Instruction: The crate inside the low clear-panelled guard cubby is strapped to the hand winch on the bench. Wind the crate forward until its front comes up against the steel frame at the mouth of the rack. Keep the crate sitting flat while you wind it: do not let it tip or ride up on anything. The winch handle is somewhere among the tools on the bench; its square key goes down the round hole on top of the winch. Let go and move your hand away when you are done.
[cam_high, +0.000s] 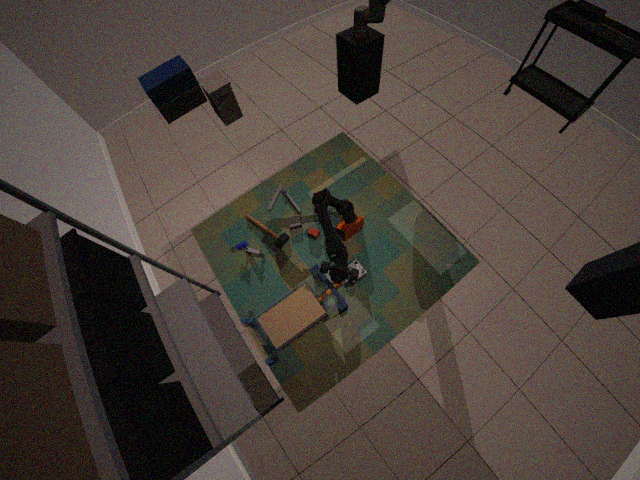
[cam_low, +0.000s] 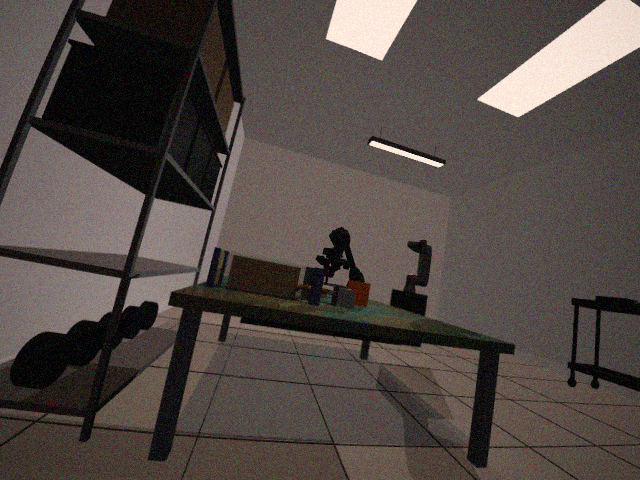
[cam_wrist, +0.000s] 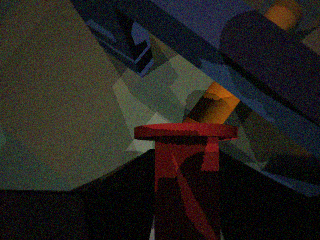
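My gripper (cam_high: 338, 276) (cam_wrist: 183, 158) is shut on a red handle piece (cam_wrist: 187, 131) with a wide round end. It is held above the bench beside the blue frame (cam_high: 342, 301) (cam_low: 314, 286) (cam_wrist: 280, 102). Whether its key sits in the winch hole cannot be seen. A pale plate (cam_high: 358, 267), apparently part of the winch, shows partly under the gripper. An orange bar or strap (cam_high: 324, 296) (cam_wrist: 218, 102) passes by the blue frame. A tan-topped box (cam_high: 292, 316) (cam_low: 263, 276) sits flat behind the frame; whether it is the crate or its cover I cannot tell.
A hammer (cam_high: 263, 226), a blue-ended tool (cam_high: 241, 245), a grey angled piece (cam_high: 291, 201), a small red block (cam_high: 313, 233) and a small grey block (cam_high: 295, 226) lie on the patchwork mat (cam_high: 403, 279). An orange block (cam_high: 350, 227) (cam_low: 358, 292) stands at the arm's base.
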